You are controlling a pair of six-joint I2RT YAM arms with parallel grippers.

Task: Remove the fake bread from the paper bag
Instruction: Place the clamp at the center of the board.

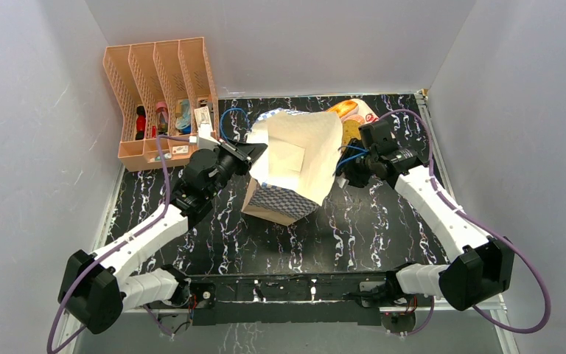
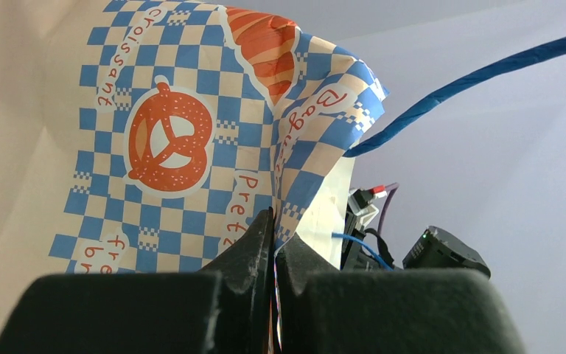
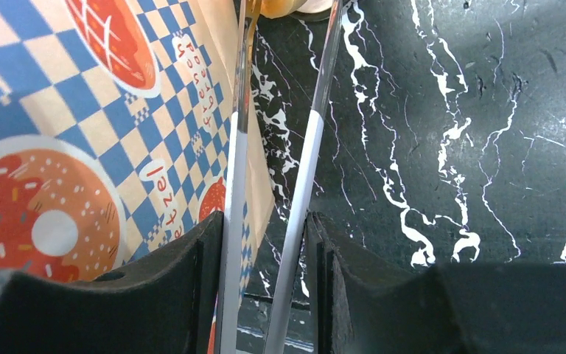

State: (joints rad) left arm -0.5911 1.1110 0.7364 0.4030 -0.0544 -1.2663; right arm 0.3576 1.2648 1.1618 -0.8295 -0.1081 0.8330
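Note:
The paper bag (image 1: 295,158) lies tilted at mid-table, its white inside showing and its checkered band low at the front. My left gripper (image 1: 249,153) is shut on the bag's left rim; in the left wrist view (image 2: 275,228) the paper (image 2: 169,133) is pinched between the jaws. My right gripper (image 1: 345,171) is at the bag's right edge, closed on a pair of tongs (image 3: 265,228) beside the printed wall (image 3: 81,110). An orange-glazed loaf (image 1: 345,109) and a yellow-brown piece (image 1: 351,131) lie on the table behind the bag. Other bread is hidden.
A peach file rack (image 1: 158,103) holding small items stands at the back left. Blue cord handles (image 1: 230,122) stick out of the bag on both sides. Grey walls close in the table on three sides.

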